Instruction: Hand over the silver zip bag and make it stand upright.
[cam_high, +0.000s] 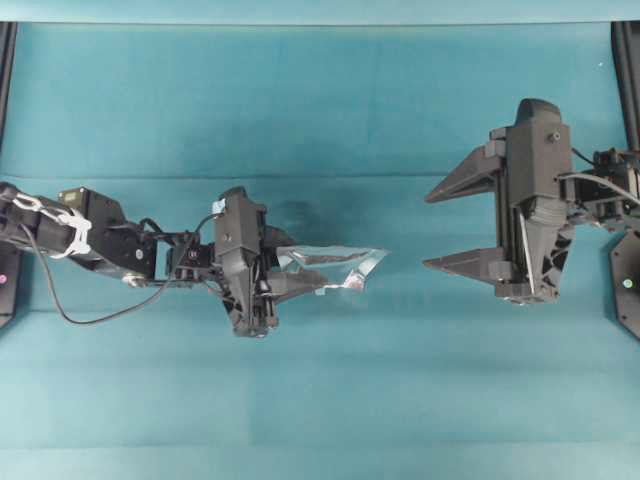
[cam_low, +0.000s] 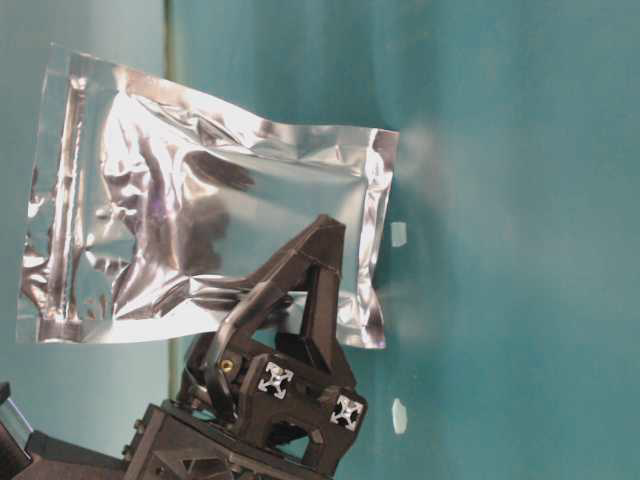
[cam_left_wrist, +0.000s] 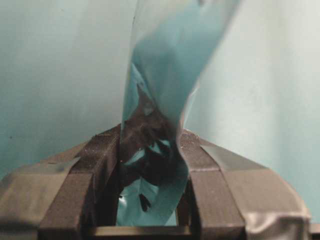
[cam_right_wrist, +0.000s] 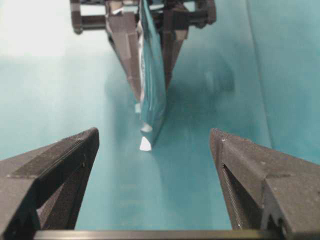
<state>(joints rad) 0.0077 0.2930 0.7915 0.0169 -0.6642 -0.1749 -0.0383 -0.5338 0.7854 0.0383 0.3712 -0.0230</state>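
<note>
The silver zip bag (cam_high: 335, 268) is a shiny crinkled foil pouch held above the teal table, pointing right toward the other arm. My left gripper (cam_high: 290, 280) is shut on its left end. In the table-level view the silver zip bag (cam_low: 200, 210) shows its broad face, with the left gripper's fingers (cam_low: 310, 270) clamped on its lower edge. In the left wrist view the silver zip bag (cam_left_wrist: 165, 100) rises from between the closed jaws. My right gripper (cam_high: 440, 228) is wide open, facing the bag across a gap. In the right wrist view the silver zip bag (cam_right_wrist: 151, 90) is edge-on ahead of the open fingers.
The teal cloth (cam_high: 320, 400) covers the whole table. Black frame rails run along the left edge (cam_high: 6, 60) and right edge (cam_high: 628, 70) of the table.
</note>
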